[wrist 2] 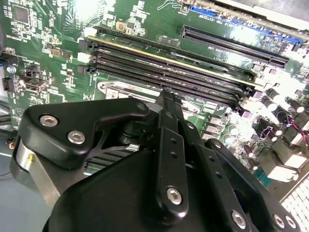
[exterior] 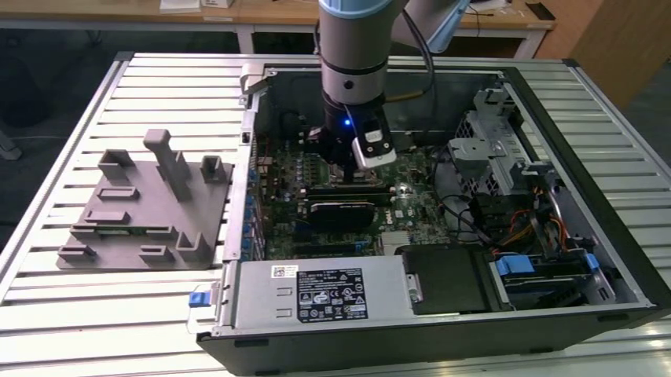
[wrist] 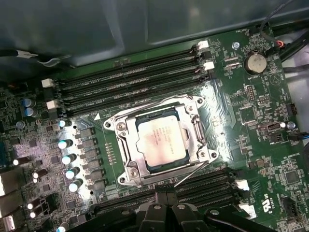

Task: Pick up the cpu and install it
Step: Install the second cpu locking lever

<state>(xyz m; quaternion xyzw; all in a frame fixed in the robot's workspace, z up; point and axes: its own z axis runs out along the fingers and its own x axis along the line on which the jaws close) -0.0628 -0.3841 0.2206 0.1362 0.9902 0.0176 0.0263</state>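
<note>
- The cpu [wrist: 160,140] lies flat in the metal socket frame [wrist: 126,159] on the green motherboard [wrist: 251,111]; its silver top faces up, and the frame's rim sits around all four of its edges
- In the first wrist view, long black memory slots [wrist: 130,79] run along the board at about 12 o'clock from the cpu, and a second set of slots [wrist: 207,181] lies at about 5 o'clock from it
- A row of small round capacitors [wrist: 67,157] stands at about 9 o'clock from the cpu, and a coin battery [wrist: 254,62] sits at about 2 o'clock, well apart from it
- The gripper [wrist: 166,197] hangs over the board just off the socket frame, at about 6 o'clock from the cpu; its two fingers [wrist 2: 170,113] are pressed together with nothing between them, and it does not touch the cpu
- In the exterior view, the arm [exterior: 354,63] reaches straight down into the open computer case [exterior: 587,236], with the gripper [exterior: 338,166] low over the motherboard
- The case lies on a slatted metal table [exterior: 157,86]
- A grey plastic fixture [exterior: 147,208] with upright posts rests on the table at about 9 o'clock from the case, just beside its wall
</note>
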